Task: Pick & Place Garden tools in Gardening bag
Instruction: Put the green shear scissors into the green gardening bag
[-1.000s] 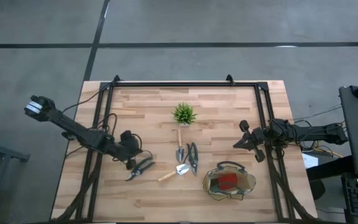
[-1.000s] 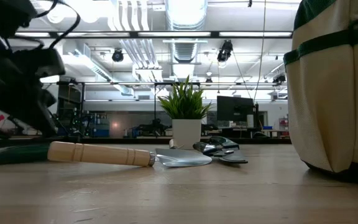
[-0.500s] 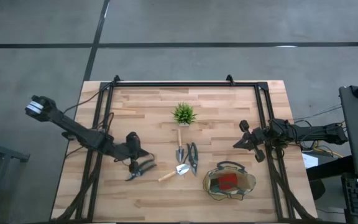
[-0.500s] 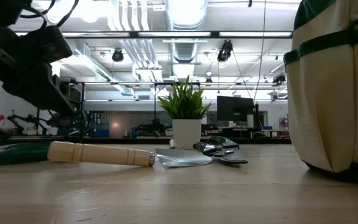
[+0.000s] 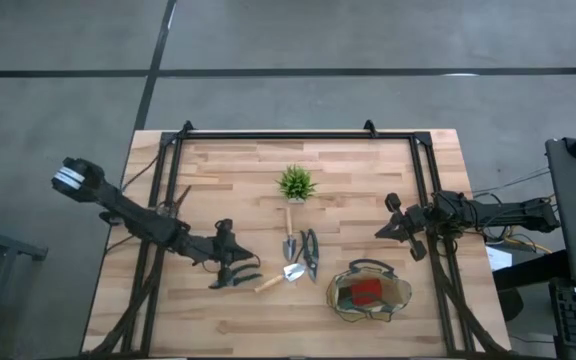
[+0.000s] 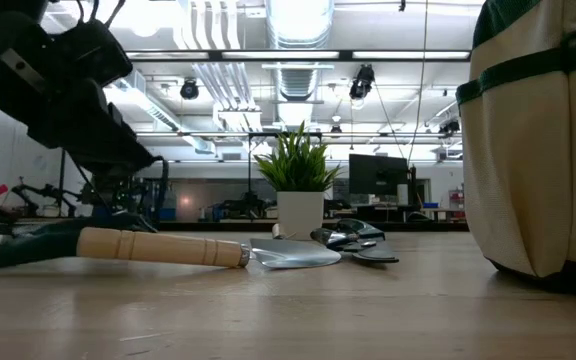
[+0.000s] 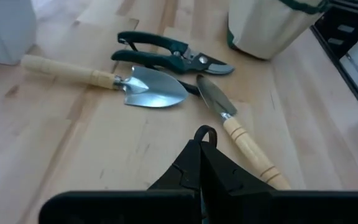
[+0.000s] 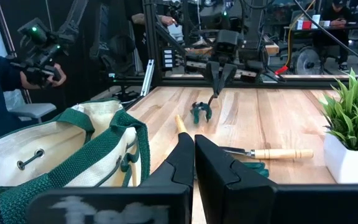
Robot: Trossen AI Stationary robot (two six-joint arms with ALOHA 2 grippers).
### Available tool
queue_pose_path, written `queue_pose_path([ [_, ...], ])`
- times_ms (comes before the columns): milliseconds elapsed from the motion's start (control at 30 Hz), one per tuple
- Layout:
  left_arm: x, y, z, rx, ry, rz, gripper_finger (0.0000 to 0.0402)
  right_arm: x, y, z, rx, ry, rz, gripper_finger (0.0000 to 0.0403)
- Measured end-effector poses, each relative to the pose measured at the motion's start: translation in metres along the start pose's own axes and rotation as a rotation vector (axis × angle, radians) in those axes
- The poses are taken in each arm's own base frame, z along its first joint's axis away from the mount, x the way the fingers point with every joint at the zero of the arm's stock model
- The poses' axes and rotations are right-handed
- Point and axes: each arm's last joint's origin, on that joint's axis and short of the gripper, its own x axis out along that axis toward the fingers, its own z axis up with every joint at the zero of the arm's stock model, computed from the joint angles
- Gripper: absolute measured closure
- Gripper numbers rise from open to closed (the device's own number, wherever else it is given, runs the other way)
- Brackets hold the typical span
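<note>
On the table lie two shears (image 5: pixel 236 277) (image 5: pixel 311 250), two trowels (image 5: pixel 289 232) (image 5: pixel 276 278), one plant (image 5: pixel 296 184) and one bag (image 5: pixel 370 291) with one red item (image 5: pixel 367 291) inside, flanked by two arms.

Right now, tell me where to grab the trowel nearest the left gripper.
Take the trowel by its wooden handle, from above, jaws across it: it lies flat with the handle end unobstructed. The left gripper holds pruning shears.

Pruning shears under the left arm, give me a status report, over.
Left hand shut on pruning shears, above the table. Right hand shut, empty, at right edge. Trowel lies between shears and gardening bag.
</note>
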Motion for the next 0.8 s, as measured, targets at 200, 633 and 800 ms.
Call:
queue_pose_path([
  [200,0.015,-0.005,-0.007,-0.014,-0.036,-0.029,0.0401,0.000,0.000,0.000,0.000,0.000,0.000,0.0394],
  [633,0.024,-0.016,0.008,0.013,-0.299,-0.127,0.0401,0.000,0.000,0.000,0.000,0.000,0.000,0.0394],
  [800,0.022,-0.020,0.016,0.012,-0.363,-0.147,0.0401,0.000,0.000,0.000,0.000,0.000,0.000,0.0394],
])
